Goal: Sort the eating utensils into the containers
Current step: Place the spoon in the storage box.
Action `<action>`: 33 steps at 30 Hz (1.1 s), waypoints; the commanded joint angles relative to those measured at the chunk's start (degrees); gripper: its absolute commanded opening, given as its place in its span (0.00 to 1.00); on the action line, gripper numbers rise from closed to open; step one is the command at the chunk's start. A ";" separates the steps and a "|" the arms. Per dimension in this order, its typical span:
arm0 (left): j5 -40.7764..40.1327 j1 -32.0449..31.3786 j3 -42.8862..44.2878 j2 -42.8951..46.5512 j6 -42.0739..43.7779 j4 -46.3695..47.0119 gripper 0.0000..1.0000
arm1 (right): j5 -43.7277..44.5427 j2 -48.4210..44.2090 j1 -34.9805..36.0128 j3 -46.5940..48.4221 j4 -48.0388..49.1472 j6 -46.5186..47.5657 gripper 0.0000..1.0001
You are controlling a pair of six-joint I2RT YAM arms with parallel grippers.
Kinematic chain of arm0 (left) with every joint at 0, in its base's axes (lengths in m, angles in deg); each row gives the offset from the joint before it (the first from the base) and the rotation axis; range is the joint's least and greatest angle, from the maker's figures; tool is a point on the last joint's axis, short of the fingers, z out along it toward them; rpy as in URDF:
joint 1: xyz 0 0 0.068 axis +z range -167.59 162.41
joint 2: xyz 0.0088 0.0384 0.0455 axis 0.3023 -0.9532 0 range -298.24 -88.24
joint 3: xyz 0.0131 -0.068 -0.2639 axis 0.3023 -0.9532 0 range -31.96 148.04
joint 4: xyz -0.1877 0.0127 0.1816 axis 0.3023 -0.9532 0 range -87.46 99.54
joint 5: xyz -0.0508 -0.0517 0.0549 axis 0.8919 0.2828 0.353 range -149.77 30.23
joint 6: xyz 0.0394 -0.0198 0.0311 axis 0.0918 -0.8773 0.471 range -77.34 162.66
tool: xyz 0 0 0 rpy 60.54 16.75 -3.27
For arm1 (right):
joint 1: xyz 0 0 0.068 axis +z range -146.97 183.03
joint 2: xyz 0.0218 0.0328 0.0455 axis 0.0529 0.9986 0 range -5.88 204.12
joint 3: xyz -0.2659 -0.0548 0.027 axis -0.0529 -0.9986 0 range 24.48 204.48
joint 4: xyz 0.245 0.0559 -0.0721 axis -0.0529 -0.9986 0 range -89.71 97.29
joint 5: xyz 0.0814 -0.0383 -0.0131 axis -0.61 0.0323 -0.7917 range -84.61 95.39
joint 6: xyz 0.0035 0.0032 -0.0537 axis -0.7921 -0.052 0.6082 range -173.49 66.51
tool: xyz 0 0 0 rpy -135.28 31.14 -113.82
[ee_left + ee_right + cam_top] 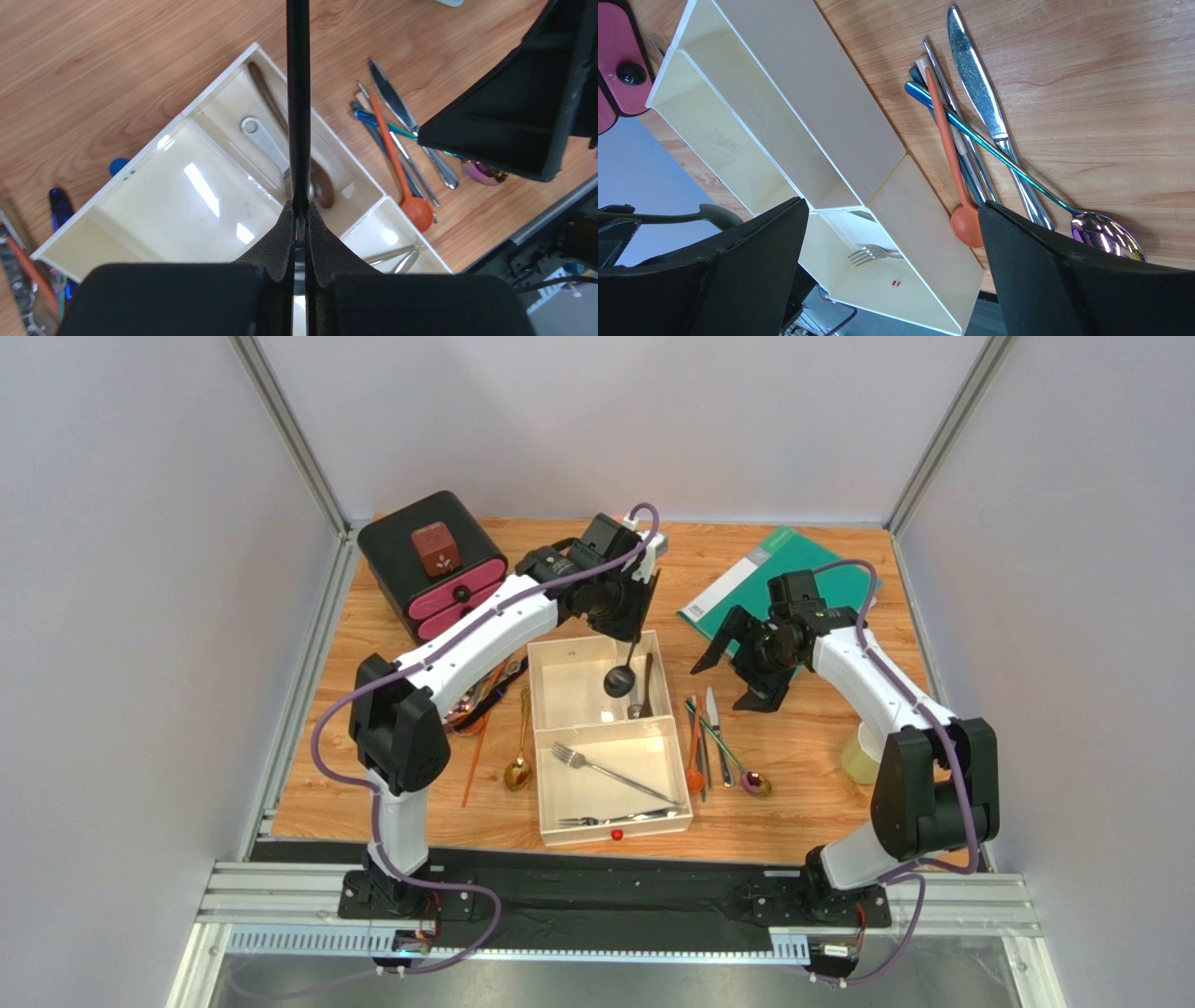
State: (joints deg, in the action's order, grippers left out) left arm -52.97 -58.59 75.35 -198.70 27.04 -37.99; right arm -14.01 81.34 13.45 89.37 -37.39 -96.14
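Left pincer (300,210) clamps black spoon (297,105) over tray (542,756) — next, probably: lower into narrow spoon compartment (228,112), release. Right pincer (892,206) wide, empty.

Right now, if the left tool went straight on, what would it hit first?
The black spoon in the left tool would land first, probably on the spoons in the narrow compartment of the tray; depth unclear.

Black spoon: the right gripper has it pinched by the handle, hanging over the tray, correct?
Not quite. It is the left gripper, not the right, that has the black spoon pinched by the handle, hanging over the tray. The left wrist view shows the grip and the top view shows the spoon hanging. The right gripper is open and holds nothing.
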 commanded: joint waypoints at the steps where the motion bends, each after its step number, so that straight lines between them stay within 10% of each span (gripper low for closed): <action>1: 4.97 -1.63 0.36 -2.39 -3.19 6.83 0.00 | 1.46 -1.70 -0.04 2.18 -2.24 0.46 1.00; 33: -3.74 -2.95 -11.59 -4.07 -6.97 24.67 0.00 | 2.44 -4.78 -0.66 -0.19 -4.27 0.03 1.00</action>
State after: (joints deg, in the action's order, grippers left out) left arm -57.05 -61.34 66.01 -203.77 22.91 -17.23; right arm -11.78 78.44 13.08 89.10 -41.55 -96.12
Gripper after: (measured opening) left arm 0.008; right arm 0.999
